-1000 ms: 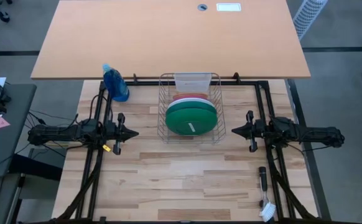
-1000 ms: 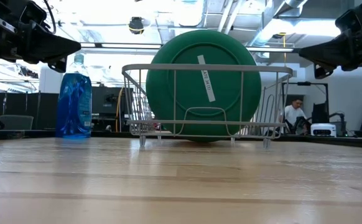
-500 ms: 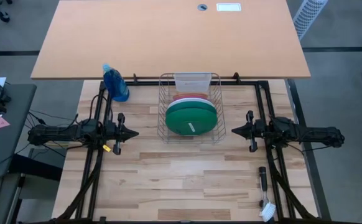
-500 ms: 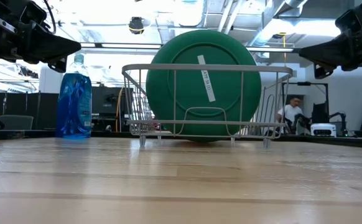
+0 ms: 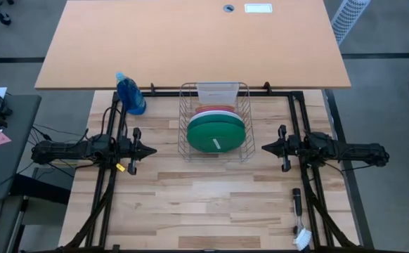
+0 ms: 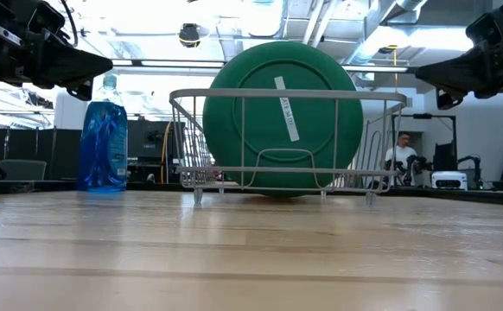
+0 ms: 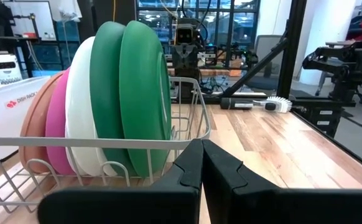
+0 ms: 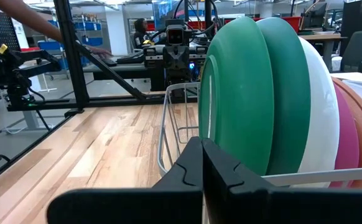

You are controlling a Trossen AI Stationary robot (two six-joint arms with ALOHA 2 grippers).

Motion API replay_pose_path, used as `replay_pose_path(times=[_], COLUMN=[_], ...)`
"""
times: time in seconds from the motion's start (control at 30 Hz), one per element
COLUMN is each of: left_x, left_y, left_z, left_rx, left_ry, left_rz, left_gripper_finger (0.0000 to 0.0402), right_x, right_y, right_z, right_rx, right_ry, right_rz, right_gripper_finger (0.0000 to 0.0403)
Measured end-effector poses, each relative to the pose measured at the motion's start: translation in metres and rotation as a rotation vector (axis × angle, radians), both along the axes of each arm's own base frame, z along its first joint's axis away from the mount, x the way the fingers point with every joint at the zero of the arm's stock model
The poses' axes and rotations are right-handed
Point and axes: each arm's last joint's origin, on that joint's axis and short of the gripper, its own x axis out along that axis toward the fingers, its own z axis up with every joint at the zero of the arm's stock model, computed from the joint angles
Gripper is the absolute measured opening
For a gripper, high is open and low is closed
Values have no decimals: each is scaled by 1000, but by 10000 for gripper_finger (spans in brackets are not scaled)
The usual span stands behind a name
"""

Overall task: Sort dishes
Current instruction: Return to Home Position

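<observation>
Plates stand on edge in the rack, mid-counter toward its back edge. They look stiff, smooth and breakable, so pinch the top rim. Left claw and right claw flank the rack, both pressed together and empty.

The dish rack sits against the middle of the table's back edge, with the dinner plates standing on edge in a row inside it. The dish soap bottle stands near the back-left corner, and a brush lies by the front-right corner.
</observation>
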Motion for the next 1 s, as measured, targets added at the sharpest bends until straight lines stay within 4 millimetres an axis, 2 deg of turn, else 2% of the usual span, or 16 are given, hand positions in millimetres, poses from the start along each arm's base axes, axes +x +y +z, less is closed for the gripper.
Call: replay_pose_path(times=[1.0], left_x=[0], left_y=[0], left_z=[0], left_rx=[-3], left_ry=[1], left_rz=[0], left_gripper_finger=[0], right_x=[0], right_y=[0], right_z=[0], right_rx=[-3], right_ry=[0], right_rz=[0], right_gripper_finger=[0])
